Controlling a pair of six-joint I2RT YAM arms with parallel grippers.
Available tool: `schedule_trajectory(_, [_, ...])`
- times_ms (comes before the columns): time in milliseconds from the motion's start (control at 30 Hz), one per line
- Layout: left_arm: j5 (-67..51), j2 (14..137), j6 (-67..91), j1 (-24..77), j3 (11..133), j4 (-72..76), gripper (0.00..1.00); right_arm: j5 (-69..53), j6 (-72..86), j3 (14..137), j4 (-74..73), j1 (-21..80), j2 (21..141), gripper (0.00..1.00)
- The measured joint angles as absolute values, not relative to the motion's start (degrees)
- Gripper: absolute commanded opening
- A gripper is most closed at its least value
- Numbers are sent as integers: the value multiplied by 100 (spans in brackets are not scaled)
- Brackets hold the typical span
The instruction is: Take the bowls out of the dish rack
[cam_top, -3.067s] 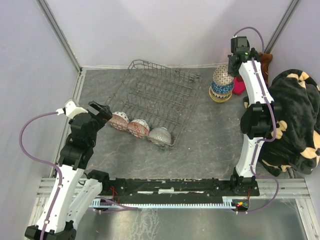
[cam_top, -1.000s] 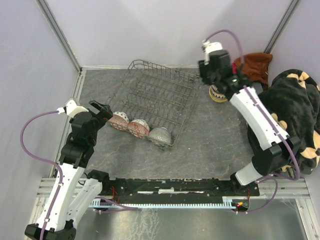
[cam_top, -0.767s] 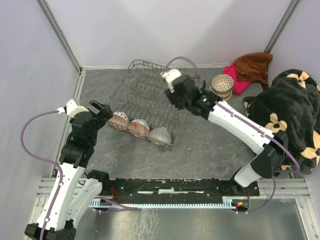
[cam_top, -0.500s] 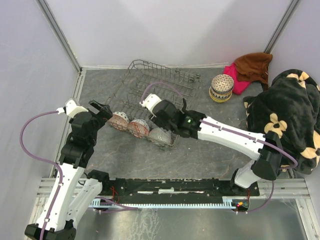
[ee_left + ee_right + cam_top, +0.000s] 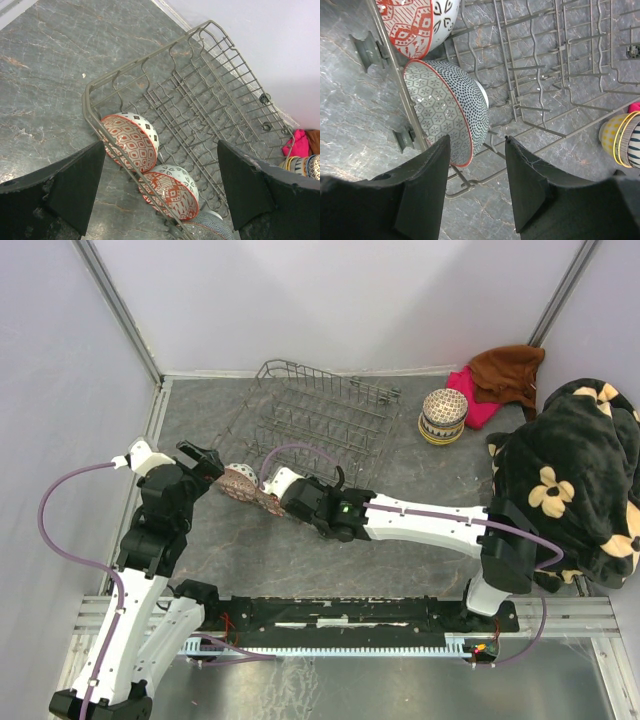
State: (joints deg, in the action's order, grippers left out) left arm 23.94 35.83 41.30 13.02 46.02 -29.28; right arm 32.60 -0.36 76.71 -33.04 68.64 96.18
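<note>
The grey dotted bowl (image 5: 445, 107) stands on edge at the dish rack's (image 5: 300, 420) 5 o'clock corner, leaning against the low side wire. A red-patterned bowl (image 5: 415, 22) is touching it, and a third bowl (image 5: 131, 141) stands beyond that in the same row. Three remain to come out. A stack of unloaded bowls (image 5: 443, 415) sits on the table (image 5: 400, 470) just off the rack's 2 o'clock corner.

The step in hand looks like the reach for the grey bowl. The right gripper (image 5: 476, 145) hovers over its 5 o'clock edge with jaws parted and nothing held – one finger overlaps the rim in the wrist view, the other hangs over bare wire. Next, I judge, it must drop so the rim lies between the fingers, close, then lift straight up clear of the prongs.

The left gripper (image 5: 200, 458) waits at the rack's 8 o'clock side, spread wide and empty.
</note>
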Motion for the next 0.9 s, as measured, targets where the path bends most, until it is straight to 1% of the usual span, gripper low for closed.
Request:
schedule_trajectory(300, [2399, 3586, 4128, 1302, 4609, -2950, 99, 3573, -119, 7634, -3151, 6864, 9970, 48])
schedule_trajectory(433, [2403, 3586, 4128, 1302, 4611, -2950, 99, 3758, -167, 7590, -3055, 6871, 10099, 42])
schedule_trajectory(600, [2408, 3592, 4128, 1302, 4611, -2947, 99, 3986, -200, 7500, -2987, 6930, 10143, 31])
schedule_trajectory(900, [2410, 3599, 4128, 1302, 4611, -2947, 99, 4298, -246, 7439, -2867, 7050, 10226, 20])
